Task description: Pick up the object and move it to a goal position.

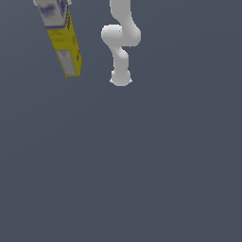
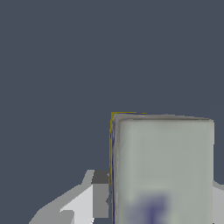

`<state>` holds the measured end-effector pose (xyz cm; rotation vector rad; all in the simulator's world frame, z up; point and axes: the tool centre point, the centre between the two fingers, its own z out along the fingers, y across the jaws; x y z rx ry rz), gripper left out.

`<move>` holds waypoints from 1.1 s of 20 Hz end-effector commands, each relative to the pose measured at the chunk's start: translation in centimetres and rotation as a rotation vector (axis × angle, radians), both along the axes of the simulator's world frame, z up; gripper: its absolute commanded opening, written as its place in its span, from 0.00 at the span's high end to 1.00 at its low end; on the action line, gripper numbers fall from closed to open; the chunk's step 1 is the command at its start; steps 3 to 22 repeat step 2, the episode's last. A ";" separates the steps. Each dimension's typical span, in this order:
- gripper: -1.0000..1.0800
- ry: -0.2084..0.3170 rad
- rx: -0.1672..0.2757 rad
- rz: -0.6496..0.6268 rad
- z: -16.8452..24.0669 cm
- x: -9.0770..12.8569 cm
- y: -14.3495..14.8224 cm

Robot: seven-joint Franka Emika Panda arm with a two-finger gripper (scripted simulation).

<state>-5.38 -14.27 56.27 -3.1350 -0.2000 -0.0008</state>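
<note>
**Mia:** Where is the box point(image 1: 63, 40)?

**Sam:** Up high, at the top of the exterior view's left. It is long, with yellow sides and a pale face with bluish print. It hangs tilted, with its low end leaning toward the exterior view's right. Nothing is under it but the flat grey floor point(image 1: 142, 165).

**Mia:** Why is it in the air like that?

**Sam:** I think the gripper point(image 2: 153, 205) has it. In the wrist view the box fills the space right in front of the camera, and a grey and white finger point(image 2: 99, 194) is pressed against one of its sides. The other side shows just a sliver of white. So the fingers look closed on the box, squeezing its narrow sides.

**Mia:** Can you see the gripper from outside?

**Sam:** Not really. It is cut off at the top edge there.

**Mia:** What about the arm?

**Sam:** The white arm point(image 1: 121, 42) stands on its round base, far back in the middle. It bends like an elbow, then goes up and out of the picture.

**Mia:** Is the job done?

**Sam:** I guess not. No goal spot shows, so I cannot tell how far is left.
</note>
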 end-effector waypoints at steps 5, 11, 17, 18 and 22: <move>1.00 0.000 0.000 0.000 0.2 0.0 0.0; 1.00 0.000 0.000 0.000 0.2 0.0 0.0; 1.00 0.000 0.000 0.000 0.2 0.0 0.0; 1.00 0.000 0.000 0.000 0.2 0.0 0.0; 1.00 0.000 0.000 0.000 0.2 0.0 0.0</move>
